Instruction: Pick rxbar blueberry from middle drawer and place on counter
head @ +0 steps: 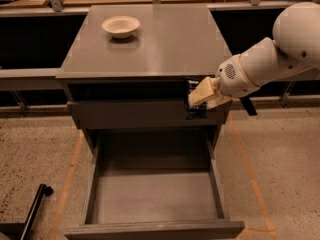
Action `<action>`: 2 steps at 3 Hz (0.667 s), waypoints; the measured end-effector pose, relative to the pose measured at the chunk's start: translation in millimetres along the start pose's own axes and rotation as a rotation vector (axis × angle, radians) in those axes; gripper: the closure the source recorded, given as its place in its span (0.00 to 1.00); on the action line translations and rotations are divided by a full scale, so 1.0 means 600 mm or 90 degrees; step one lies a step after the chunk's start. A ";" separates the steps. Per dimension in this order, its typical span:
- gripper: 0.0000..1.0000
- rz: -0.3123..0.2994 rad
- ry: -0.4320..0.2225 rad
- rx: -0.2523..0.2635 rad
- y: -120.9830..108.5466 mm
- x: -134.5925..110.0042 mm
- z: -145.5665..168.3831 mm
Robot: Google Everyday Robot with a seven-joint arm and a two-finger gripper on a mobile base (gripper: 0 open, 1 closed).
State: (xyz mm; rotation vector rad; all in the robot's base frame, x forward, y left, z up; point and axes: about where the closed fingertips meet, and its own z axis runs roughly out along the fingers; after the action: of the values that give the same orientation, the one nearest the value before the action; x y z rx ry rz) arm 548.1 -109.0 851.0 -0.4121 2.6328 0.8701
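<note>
My gripper (199, 100) reaches in from the right on a white arm and is shut on the rxbar blueberry (194, 112), a small dark bar hanging upright from the cream fingers (202, 92). It holds the bar in front of the upper drawer front, just below the right front edge of the counter (165, 44). The middle drawer (155, 196) is pulled wide open below and its grey floor is bare.
A cream bowl (120, 26) stands at the counter's back left. A plain grey drawer front (125, 115) is shut above the open drawer. A black pole (31, 211) lies on the speckled floor at lower left. Dark shelves flank the cabinet.
</note>
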 end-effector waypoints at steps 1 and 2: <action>1.00 0.014 -0.018 -0.011 -0.007 -0.006 0.014; 1.00 0.004 -0.061 -0.020 -0.011 -0.058 0.040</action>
State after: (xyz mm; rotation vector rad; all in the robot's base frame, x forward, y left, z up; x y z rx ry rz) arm 587.3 -93.5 843.2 -0.3605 2.5380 0.9107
